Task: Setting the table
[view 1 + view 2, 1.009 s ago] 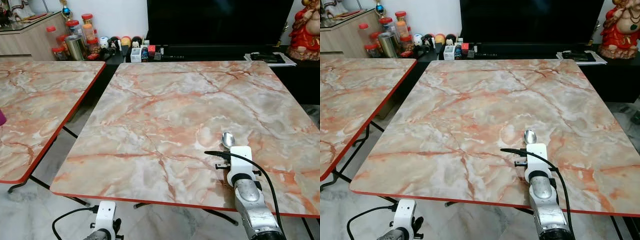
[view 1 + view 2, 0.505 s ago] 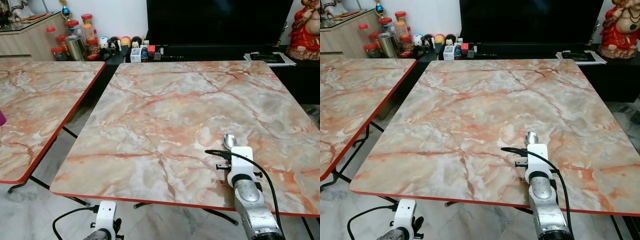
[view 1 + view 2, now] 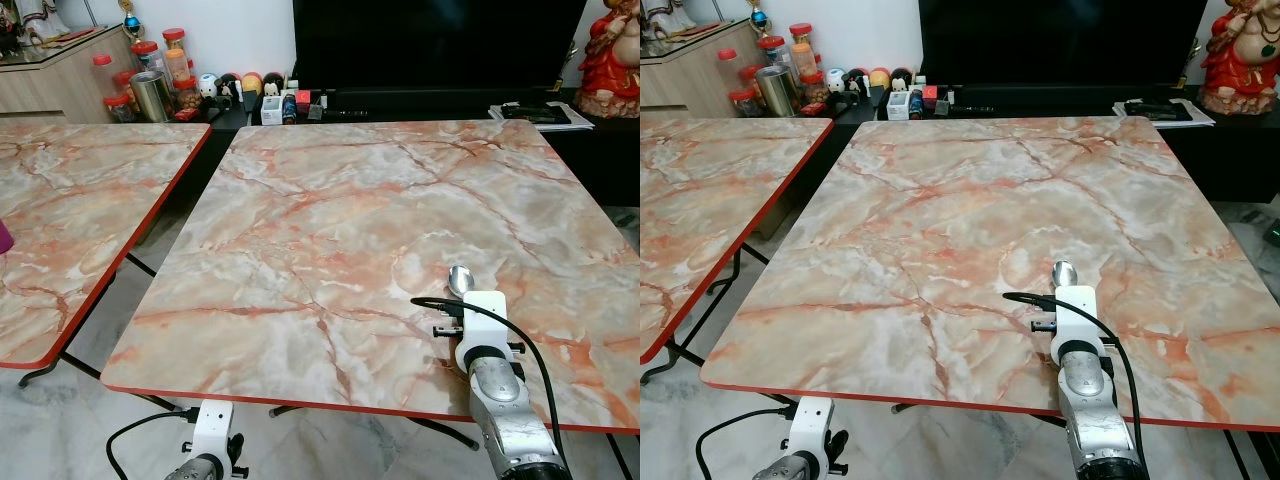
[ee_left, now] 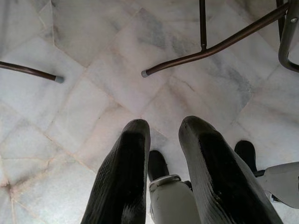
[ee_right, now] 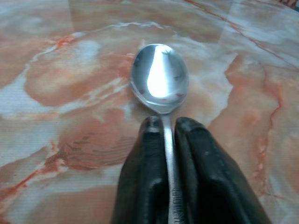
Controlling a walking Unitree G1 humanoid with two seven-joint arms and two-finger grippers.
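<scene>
My right pincer [image 5: 164,122] was clenched on the handle of a single metal spoon [image 5: 160,78], its two black fingers [image 5: 145,163] pressed against the handle from either side just behind the bowl. The spoon's bowl faced up and lay low over the marble-patterned table [image 3: 330,230], close to or touching the surface; contact could not be confirmed. My right arm [image 3: 500,400] reached forward over the table's near red edge, wrist level, with a black cable looping over its white housing. The spoon [image 3: 459,279] sat in the near right part of the table, just ahead of the wrist.

My left pincer [image 4: 163,135] hung below table height, pointing down at the pale tiled floor [image 4: 93,56], its two fingers [image 4: 126,172] slightly apart and grasping nothing. My left arm [image 3: 205,450] was idle at the lower edge of the head views. Dark metal table legs [image 4: 210,46] crossed the floor beneath it.

A second table [image 3: 80,210] of the same pattern stood to my left, separated by a gap. Beyond the tables, a low dark unit carried a large black screen [image 3: 430,45], several red-lidded jars [image 3: 175,50] whose contents could not be told, a metal canister [image 3: 152,95] and a row of small figurines [image 3: 240,88]. A red statue [image 3: 610,55] stood at far right.
</scene>
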